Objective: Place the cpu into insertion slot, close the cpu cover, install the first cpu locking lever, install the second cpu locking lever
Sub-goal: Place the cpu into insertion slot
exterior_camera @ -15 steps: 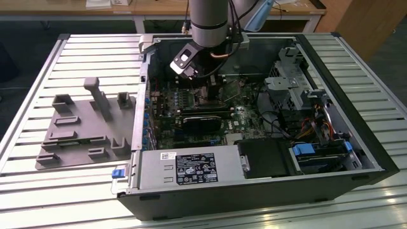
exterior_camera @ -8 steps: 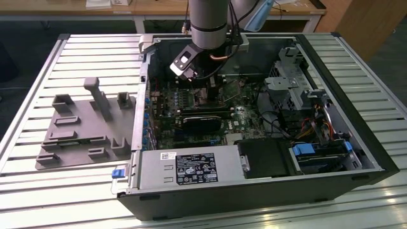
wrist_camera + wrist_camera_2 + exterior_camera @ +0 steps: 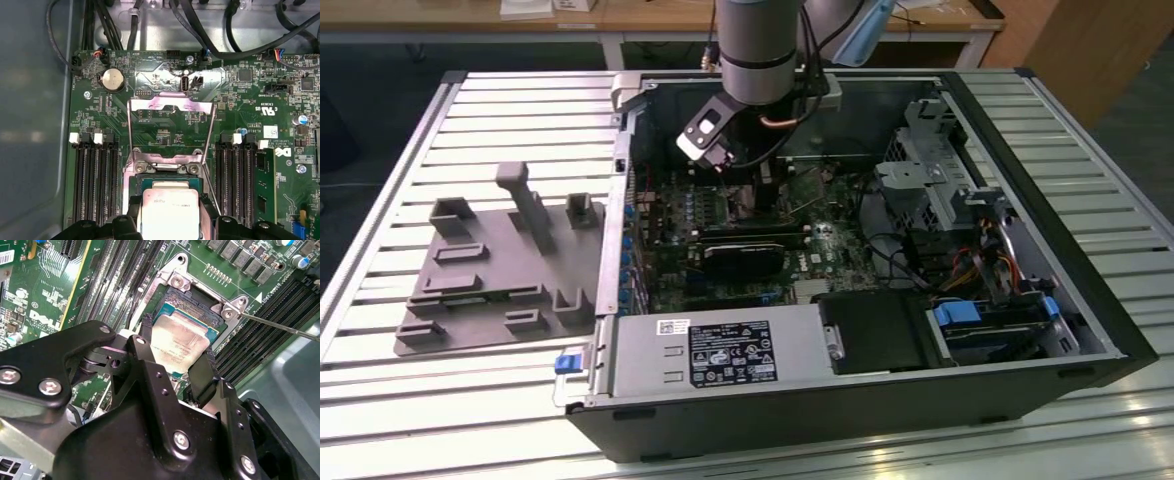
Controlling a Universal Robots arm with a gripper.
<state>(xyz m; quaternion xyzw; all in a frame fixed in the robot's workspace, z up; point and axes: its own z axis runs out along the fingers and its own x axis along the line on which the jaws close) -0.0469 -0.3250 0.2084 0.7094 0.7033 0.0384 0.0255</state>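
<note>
In the upper middle of the exterior view, the arm reaches down into the open black metal computer case. In the second wrist view, the black two-fingered gripper is clenched on the small flat square cpu with a dull silver-grey metal top, with one finger on each of two opposite edges. The cpu lies over the square, dark-framed insertion slot on the green circuit board. I cannot tell whether it is fully seated. In the first wrist view, the thin silvery cpu cover with its square window stands swung open just beyond the slot.

If the cpu is slightly turned or tilted when the grip loosens, it could sit crooked and press on the slot's contacts. A finger catching an edge on the way out could also drag it out of place. The open cover is close enough to be knocked.

Counted:
- one cpu
- one slot
- one cover
- two fingers
- two silver screws at the slot's corners
- two thin wire locking levers
- one round silver coin battery
</note>
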